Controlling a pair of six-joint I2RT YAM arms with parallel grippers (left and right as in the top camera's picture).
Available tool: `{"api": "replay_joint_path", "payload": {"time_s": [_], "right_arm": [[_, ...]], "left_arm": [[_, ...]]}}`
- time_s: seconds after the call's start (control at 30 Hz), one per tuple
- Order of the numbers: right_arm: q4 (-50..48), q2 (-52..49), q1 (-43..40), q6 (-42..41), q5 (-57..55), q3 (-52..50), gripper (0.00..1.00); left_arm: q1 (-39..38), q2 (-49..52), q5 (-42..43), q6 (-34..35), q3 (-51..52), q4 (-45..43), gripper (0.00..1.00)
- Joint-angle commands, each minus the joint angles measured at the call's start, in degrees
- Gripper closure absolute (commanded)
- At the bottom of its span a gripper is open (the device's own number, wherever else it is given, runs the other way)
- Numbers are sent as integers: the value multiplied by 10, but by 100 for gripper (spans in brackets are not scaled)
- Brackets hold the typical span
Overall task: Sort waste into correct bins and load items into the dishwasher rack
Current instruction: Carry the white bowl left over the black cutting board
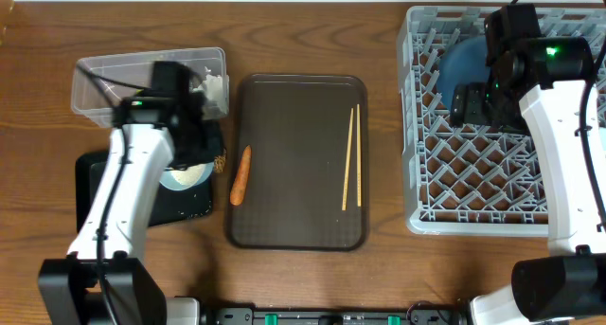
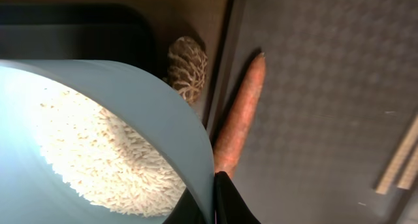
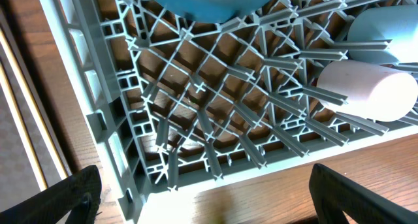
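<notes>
The left arm reaches over the black tray point(image 1: 99, 178), and its fingers point(image 2: 225, 196) are pinched on the rim of the small light-blue bowl point(image 2: 140, 96). The bowl is held roughly upright above the tray, with loose white rice point(image 2: 98, 159) in it. Just past the bowl, the lumpy brown nut piece point(image 2: 186, 67) sits on the counter in the narrow gap between the black tray and the brown serving tray point(image 1: 294, 221). The orange carrot stick point(image 1: 240, 174) lies along the left edge of the serving tray, and the pair of wooden chopsticks point(image 1: 351, 158) lie side by side near its right edge. Behind the black tray is the clear plastic tub point(image 1: 114, 83), with a crumpled white tissue point(image 1: 214, 90) at its right end.

On the right, the grey dishwasher rack point(image 1: 473, 188) holds the large dark blue bowl point(image 1: 466, 62) towards the back. The wrist view also shows a white cup point(image 3: 369, 90) on its side among the pegs, with a pale blue bowl point(image 3: 385, 28) beside it. The right gripper point(image 3: 206, 178) hangs above the middle of the rack, its fingers spread wide and holding nothing.
</notes>
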State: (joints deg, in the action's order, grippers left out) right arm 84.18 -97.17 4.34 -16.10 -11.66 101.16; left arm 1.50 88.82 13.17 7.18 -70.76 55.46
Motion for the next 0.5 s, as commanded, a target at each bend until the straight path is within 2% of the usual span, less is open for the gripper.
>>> {"api": "replay_joint_path", "payload": {"time_s": [0.0, 0.17, 0.3, 0.47], "right_arm": [[1, 4, -2, -1, -10, 2, 5], [4, 4, -2, -1, -10, 2, 5], [4, 4, -3, -1, -10, 2, 5], [5, 4, -3, -1, -10, 2, 6]], "left_arm": [[62, -14, 138, -61, -15, 0, 94], [164, -14, 303, -107, -15, 2, 94], [244, -14, 397, -122, -15, 11, 94], [319, -14, 450, -126, -9, 26, 94]]}}
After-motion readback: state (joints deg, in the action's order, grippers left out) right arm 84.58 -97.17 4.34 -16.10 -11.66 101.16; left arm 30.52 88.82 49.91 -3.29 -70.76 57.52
